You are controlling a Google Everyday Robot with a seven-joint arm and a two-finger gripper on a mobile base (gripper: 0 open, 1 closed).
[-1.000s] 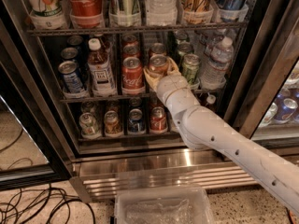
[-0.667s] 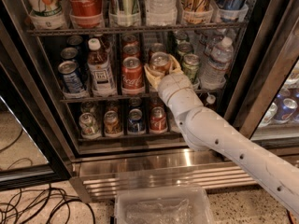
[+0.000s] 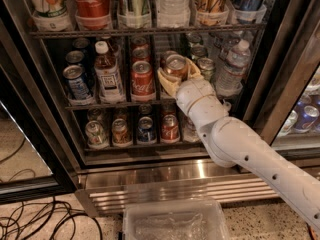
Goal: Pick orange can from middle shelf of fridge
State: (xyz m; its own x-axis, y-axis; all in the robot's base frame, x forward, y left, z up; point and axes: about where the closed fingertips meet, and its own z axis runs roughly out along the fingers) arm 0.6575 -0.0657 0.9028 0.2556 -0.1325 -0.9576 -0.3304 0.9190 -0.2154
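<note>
The orange can [image 3: 176, 66], copper-orange with a silver top, is held just above the front of the middle shelf [image 3: 117, 104] of the fridge [image 3: 60, 169]. My gripper [image 3: 178, 73] reaches in from the lower right on a white arm. Its pale fingers [image 3: 165, 81] sit on either side of the can, at its left and right, closed around its body. The can's lower part is hidden by the wrist. A red Coca-Cola can [image 3: 142, 80] stands just to its left and a green can [image 3: 205, 69] just to its right.
A brown bottle [image 3: 107, 73] and a blue can [image 3: 76, 82] stand further left on the same shelf, a water bottle [image 3: 231, 69] at the right. Tall bottles and cups fill the upper rack [image 3: 150, 30]; small cans [image 3: 144, 129] fill the lowest. A clear plastic bin [image 3: 172, 221] and cables [image 3: 35, 224] lie on the floor.
The gripper has stayed around the orange can; can and hand have shifted a little up and to the right between the earlier frames and now.
</note>
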